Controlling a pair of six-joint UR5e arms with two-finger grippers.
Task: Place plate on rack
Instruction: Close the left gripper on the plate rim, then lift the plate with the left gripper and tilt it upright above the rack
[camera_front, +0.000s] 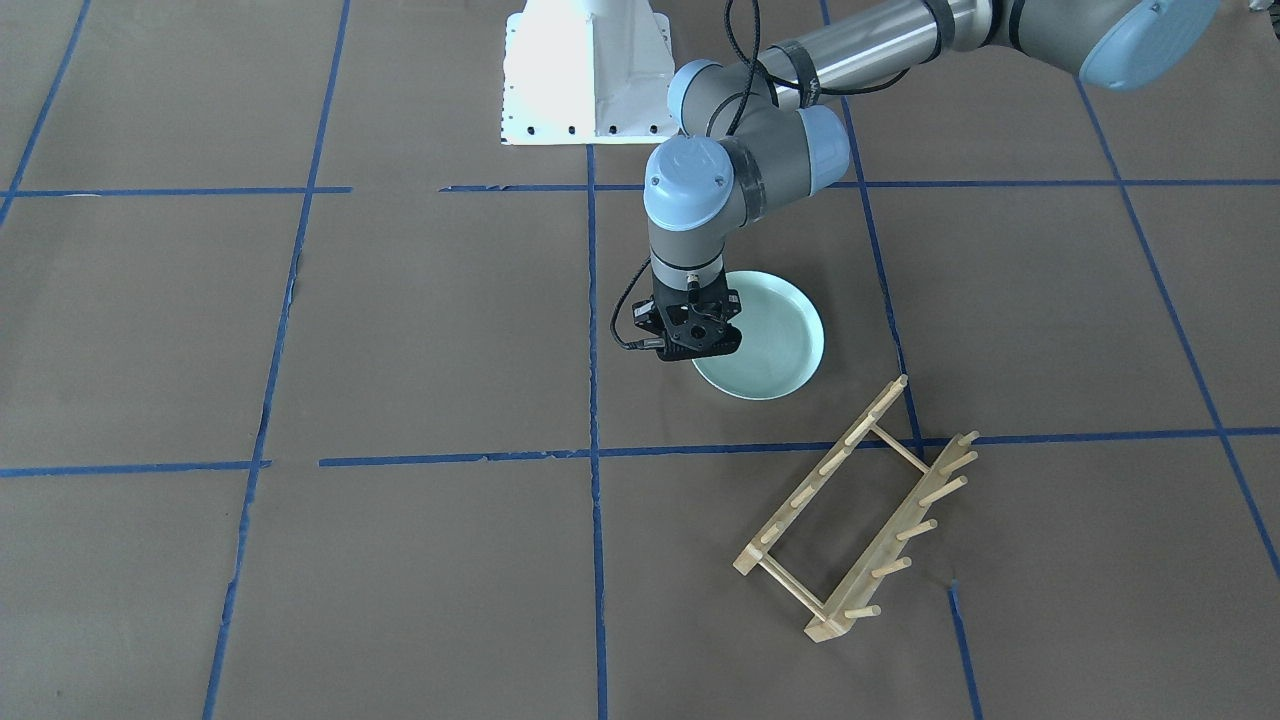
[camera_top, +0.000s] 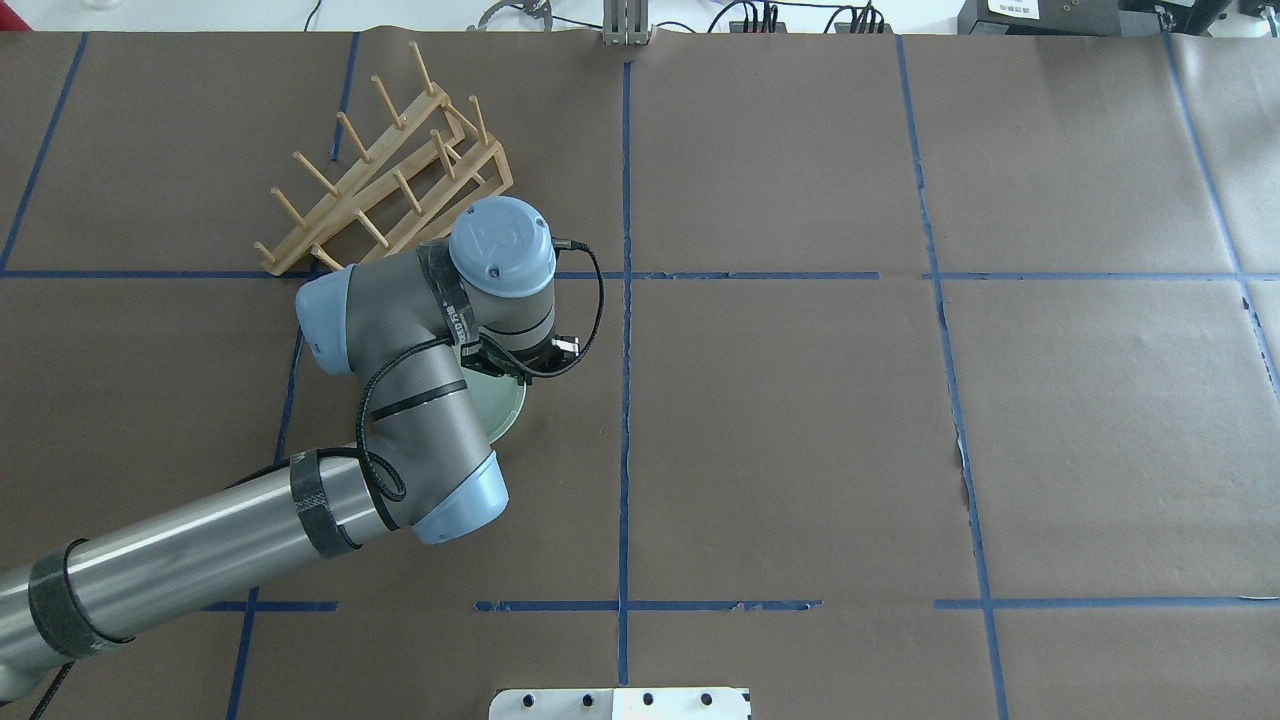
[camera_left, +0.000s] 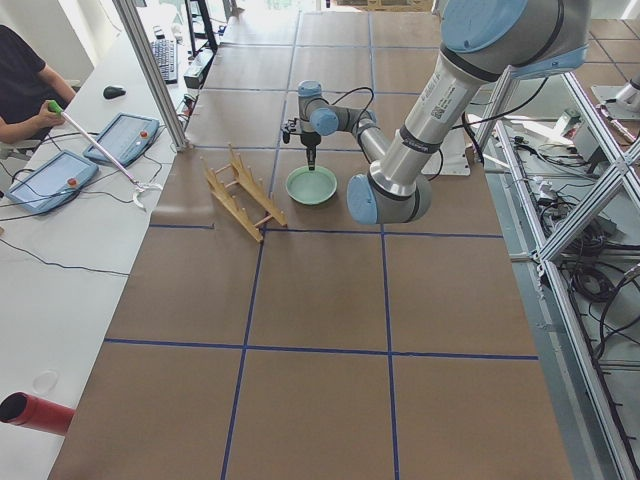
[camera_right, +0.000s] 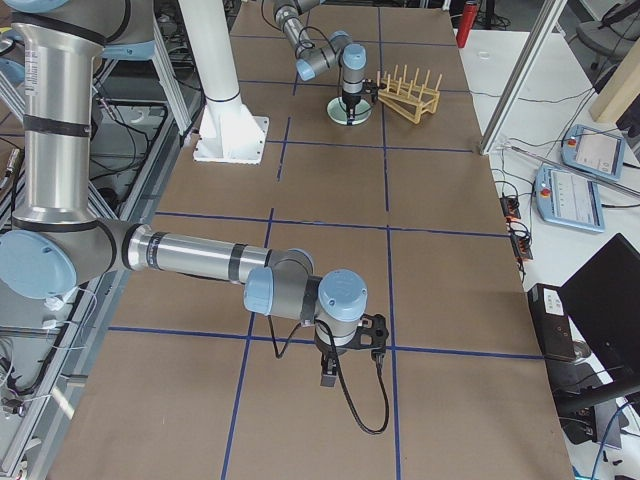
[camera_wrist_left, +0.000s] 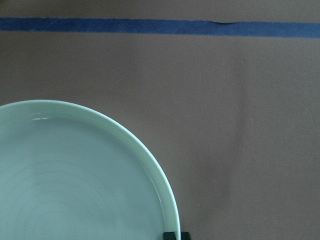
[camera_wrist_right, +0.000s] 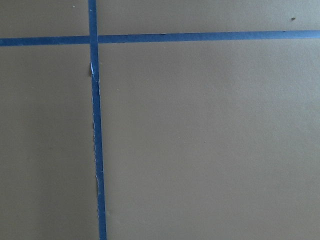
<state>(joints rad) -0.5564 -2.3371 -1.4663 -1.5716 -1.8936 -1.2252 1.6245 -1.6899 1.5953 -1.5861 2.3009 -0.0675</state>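
The pale mint-green plate (camera_front: 775, 345) lies flat on the brown table, partly under my left wrist in the overhead view (camera_top: 507, 408). My left gripper (camera_front: 698, 356) points straight down at the plate's rim on the side away from the rack. In the left wrist view its fingertips (camera_wrist_left: 170, 235) sit close together astride the rim of the plate (camera_wrist_left: 75, 185), shut on it. The light-wood rack (camera_front: 860, 510) stands apart from the plate, pegs up, also in the overhead view (camera_top: 385, 170). My right gripper (camera_right: 327, 378) hangs above bare table far from both; I cannot tell whether it is open or shut.
The white robot base (camera_front: 585, 75) stands at the table's edge on the robot's side. Blue tape lines (camera_front: 594, 330) cross the brown table. A side bench with tablets (camera_left: 125, 137) and a seated person (camera_left: 25, 85) lies beyond the rack.
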